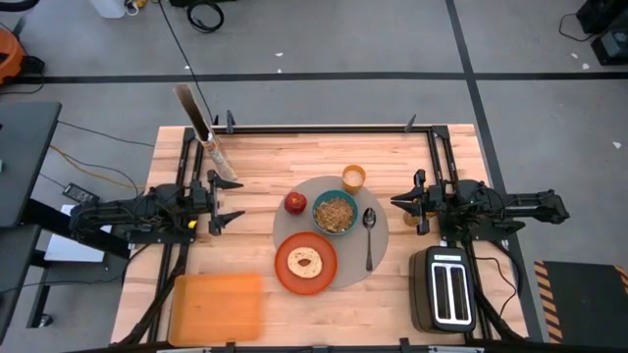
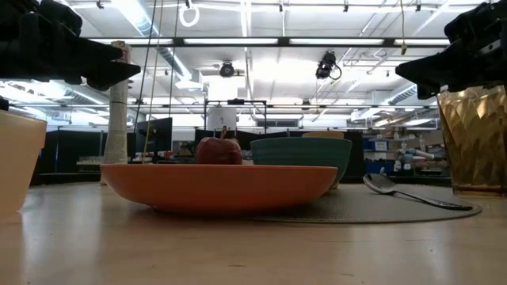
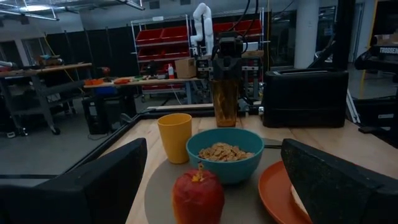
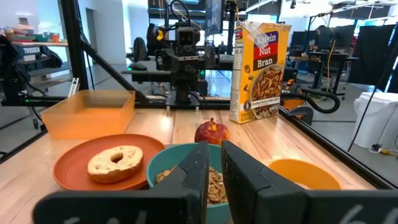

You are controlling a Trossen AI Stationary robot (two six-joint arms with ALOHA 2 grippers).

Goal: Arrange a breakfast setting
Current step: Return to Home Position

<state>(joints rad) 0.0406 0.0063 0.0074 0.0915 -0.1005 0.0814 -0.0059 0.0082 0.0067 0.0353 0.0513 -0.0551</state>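
A round grey mat [image 1: 378, 257] lies at the table's middle. On it rest a teal bowl [image 1: 335, 212] of cereal, a red apple [image 1: 295, 203], a small yellow cup [image 1: 353, 177], a metal spoon [image 1: 369, 235] and an orange plate [image 1: 285, 275] carrying a bagel half. My left gripper [image 1: 228, 201] is open, left of the mat and level with the apple [image 3: 198, 196]. My right gripper [image 1: 395, 203] is shut and empty, right of the mat, pointing at the bowl [image 4: 163, 167].
A black-and-silver toaster [image 1: 448, 289] stands at the near right. An orange bin [image 1: 217, 306] sits at the near left. The yellow cereal box [image 1: 206, 137] stands at the far left, and also shows in the right wrist view [image 4: 261, 71]. A black frame runs along the far edge.
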